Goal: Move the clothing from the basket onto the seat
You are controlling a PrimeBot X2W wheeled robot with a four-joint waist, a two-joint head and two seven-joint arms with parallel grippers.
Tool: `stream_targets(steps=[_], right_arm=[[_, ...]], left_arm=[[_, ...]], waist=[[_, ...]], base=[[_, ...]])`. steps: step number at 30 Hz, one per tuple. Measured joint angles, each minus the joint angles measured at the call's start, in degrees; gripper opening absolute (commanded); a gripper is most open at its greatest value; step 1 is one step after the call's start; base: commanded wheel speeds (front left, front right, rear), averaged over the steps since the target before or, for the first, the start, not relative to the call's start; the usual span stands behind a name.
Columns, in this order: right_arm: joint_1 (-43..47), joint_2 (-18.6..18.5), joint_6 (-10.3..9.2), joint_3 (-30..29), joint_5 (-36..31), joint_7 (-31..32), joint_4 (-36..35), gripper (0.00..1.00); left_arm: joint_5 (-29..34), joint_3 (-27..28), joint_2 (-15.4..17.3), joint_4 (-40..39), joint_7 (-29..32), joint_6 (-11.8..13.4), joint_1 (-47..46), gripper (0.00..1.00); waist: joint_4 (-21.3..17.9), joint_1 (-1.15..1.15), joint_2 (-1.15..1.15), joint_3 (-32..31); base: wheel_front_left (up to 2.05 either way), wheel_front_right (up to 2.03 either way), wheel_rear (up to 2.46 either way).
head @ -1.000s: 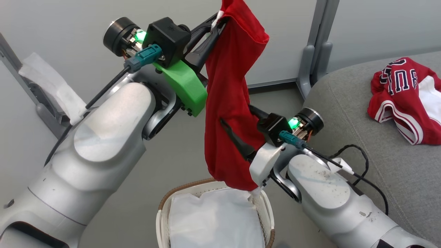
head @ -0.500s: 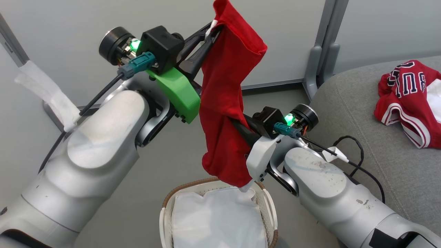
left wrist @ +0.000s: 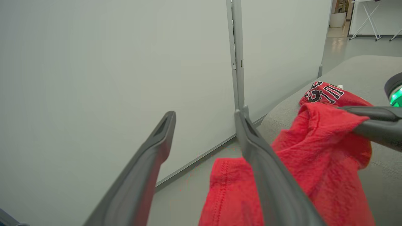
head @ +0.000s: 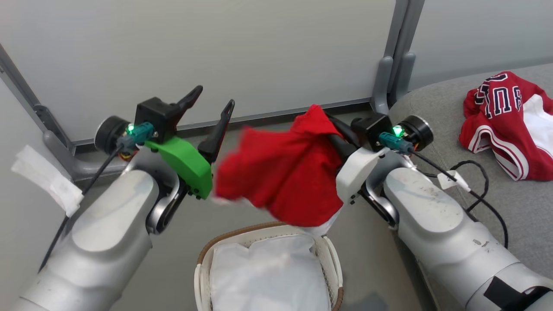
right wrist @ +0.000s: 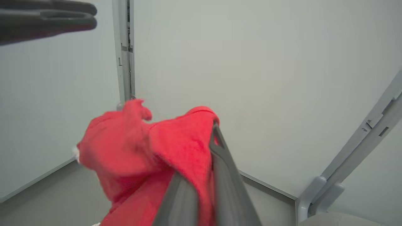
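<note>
The clothing (head: 281, 177) is a bright red, soft, crumpled bundle. The side I see is plain, with a stitched hem and a scrap of white trim at its lowest edge (its left end is blurred in the head view). It hangs in the air over the far rim of the basket (head: 224, 235), short of the near edge of the seat (head: 510, 207); I cannot tell whether the trim brushes the rim. Its long axis runs crosswise between my arms. The high end is bunched at my right gripper (head: 333, 131), and from there it slopes down toward my left side. My right gripper's fingers are pressed together on a fold of that cloth. My left gripper (head: 214, 96) has its fingers wide apart with nothing between them, just beside the clothing. A second red garment (head: 503, 125) lies on the seat toward its far right edge. It has white-striped trim and black letters edged in white, but I cannot read the word. A white sheet (head: 268, 272) fills the basket.
</note>
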Motion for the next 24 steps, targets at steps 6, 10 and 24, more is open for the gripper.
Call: stream_targets(steps=[6, 10, 24], right_arm=[[1.49, -4.02, 0.0, -4.58, -1.3, 0.0, -1.36, 0.0], [2.91, -7.2, 0.0, -8.51, -2.15, 0.0, -2.53, 0.0], [6.15, -11.93, 0.0, -17.82, -5.49, 0.01, -6.98, 0.0]], left_arm=[[-1.53, -0.41, -1.48, 0.16, -3.2, 0.76, 5.82, 1.0], [-1.65, -1.88, -3.41, -0.14, -4.42, 1.1, 9.2, 1.0], [-0.56, -3.65, -7.58, -0.38, -6.38, 2.34, 12.73, 1.0]], waist=[[-1.31, 0.0, 0.0, 0.01], [-2.63, 0.0, 0.0, 0.05], [-12.66, 0.0, 0.0, 1.81]], base=[[0.0, 0.0, 0.0], [0.0, 0.0, 0.0], [0.0, 0.0, 0.0]])
